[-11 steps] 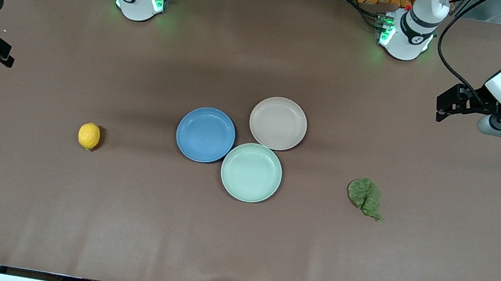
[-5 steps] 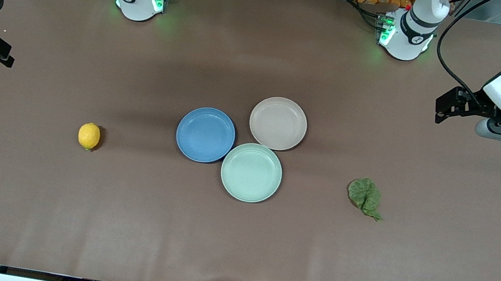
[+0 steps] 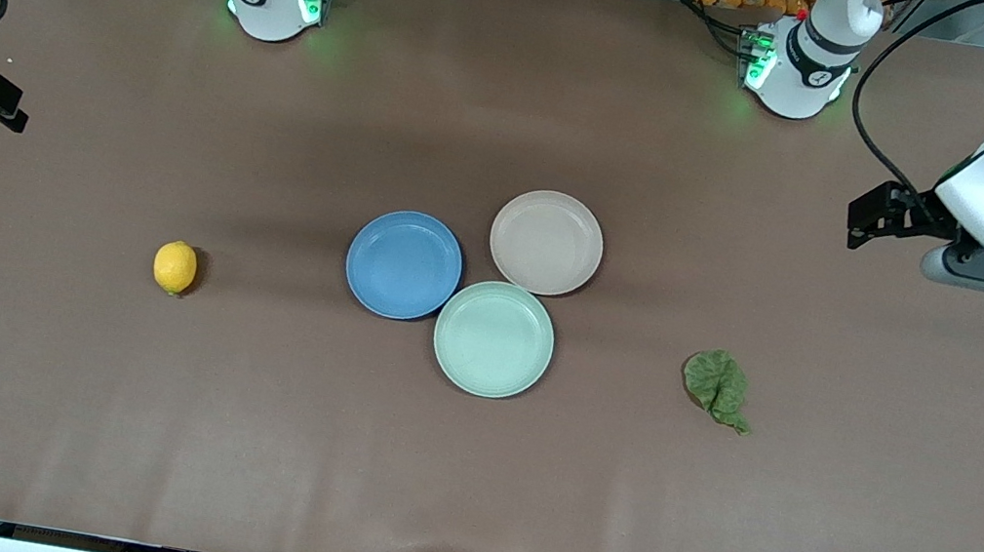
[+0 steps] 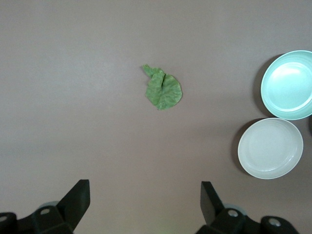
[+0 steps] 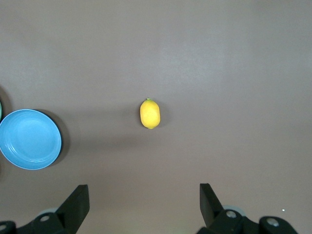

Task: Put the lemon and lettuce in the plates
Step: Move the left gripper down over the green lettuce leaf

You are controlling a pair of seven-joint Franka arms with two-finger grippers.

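1. You had the left gripper (image 4: 141, 202) up over bare table at the left arm's end, jaws apart, holding nothing.
2. Your right gripper (image 5: 141, 202) hung wide open too.
3. The lemon (image 3: 174, 267) lay at 9 o'clock from the blue plate (image 3: 404, 264); the lettuce (image 3: 717, 385) at 4 o'clock from the beige-pink plate (image 3: 547, 242).

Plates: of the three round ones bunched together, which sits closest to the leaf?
The beige-pink plate, by a little. The pale mint-green plate lies nearest the front camera but slightly farther from the lettuce; the blue plate sits farthest off.
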